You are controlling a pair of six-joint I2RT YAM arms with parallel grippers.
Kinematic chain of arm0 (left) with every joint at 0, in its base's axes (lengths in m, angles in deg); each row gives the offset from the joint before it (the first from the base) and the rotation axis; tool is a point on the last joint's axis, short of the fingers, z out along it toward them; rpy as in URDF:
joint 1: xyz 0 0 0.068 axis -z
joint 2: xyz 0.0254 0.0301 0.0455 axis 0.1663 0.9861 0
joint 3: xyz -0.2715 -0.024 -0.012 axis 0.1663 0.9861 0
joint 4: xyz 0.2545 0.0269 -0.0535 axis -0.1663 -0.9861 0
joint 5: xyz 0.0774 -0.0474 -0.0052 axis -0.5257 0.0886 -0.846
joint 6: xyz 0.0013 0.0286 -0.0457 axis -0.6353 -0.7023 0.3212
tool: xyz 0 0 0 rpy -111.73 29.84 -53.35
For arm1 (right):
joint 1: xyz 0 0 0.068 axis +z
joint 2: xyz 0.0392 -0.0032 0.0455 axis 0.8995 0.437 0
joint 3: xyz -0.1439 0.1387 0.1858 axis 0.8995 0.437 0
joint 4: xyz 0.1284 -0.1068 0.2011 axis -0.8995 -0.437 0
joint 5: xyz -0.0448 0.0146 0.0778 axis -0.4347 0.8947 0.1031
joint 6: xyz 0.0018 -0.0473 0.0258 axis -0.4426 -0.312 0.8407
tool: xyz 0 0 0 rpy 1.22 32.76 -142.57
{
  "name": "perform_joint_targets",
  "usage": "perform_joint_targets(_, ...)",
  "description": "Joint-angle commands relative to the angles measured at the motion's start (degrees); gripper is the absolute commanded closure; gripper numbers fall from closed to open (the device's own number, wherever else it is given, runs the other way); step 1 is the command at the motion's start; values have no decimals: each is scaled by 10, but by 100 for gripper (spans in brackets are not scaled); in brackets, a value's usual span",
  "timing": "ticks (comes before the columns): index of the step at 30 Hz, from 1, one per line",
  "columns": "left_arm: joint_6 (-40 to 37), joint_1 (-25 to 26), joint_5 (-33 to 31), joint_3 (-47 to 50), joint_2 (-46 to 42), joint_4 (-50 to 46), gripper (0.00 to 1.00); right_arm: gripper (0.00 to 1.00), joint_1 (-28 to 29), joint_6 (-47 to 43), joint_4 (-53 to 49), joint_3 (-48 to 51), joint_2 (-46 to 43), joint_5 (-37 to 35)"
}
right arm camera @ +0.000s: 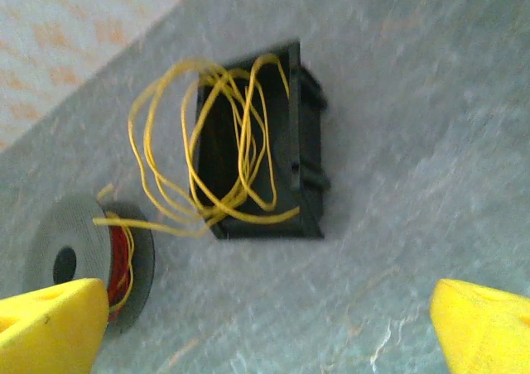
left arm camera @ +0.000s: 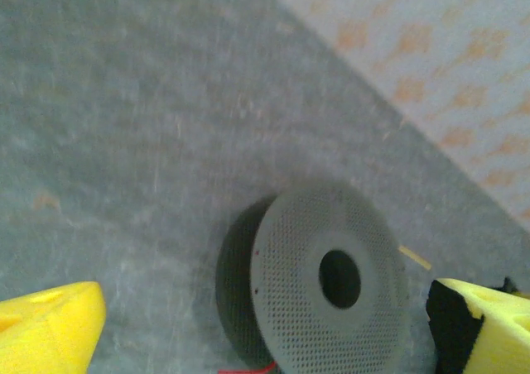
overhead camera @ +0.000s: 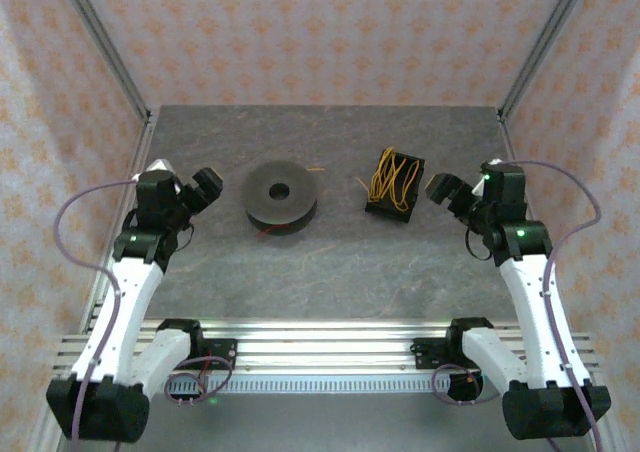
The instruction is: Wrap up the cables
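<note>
With left gripper [overhead camera: 205, 187] and right gripper [overhead camera: 443, 189] both released, we judged a free loop of the cables [overhead camera: 393, 179], clear of the black box [right arm camera: 305, 151], the best pinch.

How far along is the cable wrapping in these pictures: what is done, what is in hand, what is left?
Done: little; some red wire sits on the grey spool. In hand: nothing; both arms' jaws stand open and empty. Left: the yellow cables lie in loose loops over the black box, not yet wrapped.
</note>
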Motion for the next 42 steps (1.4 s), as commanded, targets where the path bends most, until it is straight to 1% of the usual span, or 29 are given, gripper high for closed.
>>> perform_joint_targets(1,30,-18,105,-20,62,12,0,1,-3,20,3,10,-4,64)
perform_joint_targets(5,43,-24,214,-27,177,88,0,0,-3,8,0,6,-4,91)
perform_joint_targets(9,64,-30,263,-43,267,152,2,2,-4,-3,-17,-5,-5,96)
perform_joint_targets(11,74,-33,296,-59,320,174,8,2,-4,-6,-23,-7,-5,100)
perform_joint_targets(14,71,-34,328,-91,388,171,18,3,-4,-6,-28,-10,-4,109)
perform_joint_targets(18,80,-32,356,-97,443,209,25,4,-4,-7,-31,-16,-4,117)
perform_joint_targets(21,107,-32,381,-88,480,267,32,5,-5,-4,-29,-16,-1,117)
perform_joint_targets(22,116,-31,388,-84,489,287,37,5,-5,-4,-28,-17,1,119)
perform_joint_targets(24,133,-29,398,-77,498,322,41,5,-4,0,-27,-16,5,120)
perform_joint_targets(26,143,-24,403,-73,501,348,54,6,-5,3,-23,-16,8,125)
perform_joint_targets(27,144,-22,403,-74,499,351,60,6,-4,4,-20,-14,9,126)
perform_joint_targets(28,143,-20,402,-75,496,351,67,6,-4,6,-18,-14,10,127)
perform_joint_targets(29,140,-19,398,-78,491,343,78,6,-5,7,-17,-13,12,129)
perform_joint_targets(30,134,-17,392,-82,483,334,85,6,-4,8,-15,-12,13,130)
perform_joint_targets(32,110,-15,368,-93,458,290,99,5,-4,10,-11,-12,16,136)
perform_joint_targets(34,74,-11,340,-119,434,229,100,1,-4,14,-7,-12,18,141)
perform_joint_targets(37,11,0,283,-178,403,116,100,1,-4,18,1,-15,21,141)
perform_joint_targets(39,-37,16,226,-234,388,32,100,1,-4,22,5,-19,24,137)
perform_joint_targets(41,-97,42,142,-303,384,-54,100,1,-4,24,15,-23,30,139)
perform_joint_targets(42,-118,53,110,-333,386,-83,100,1,-4,26,20,-23,34,137)
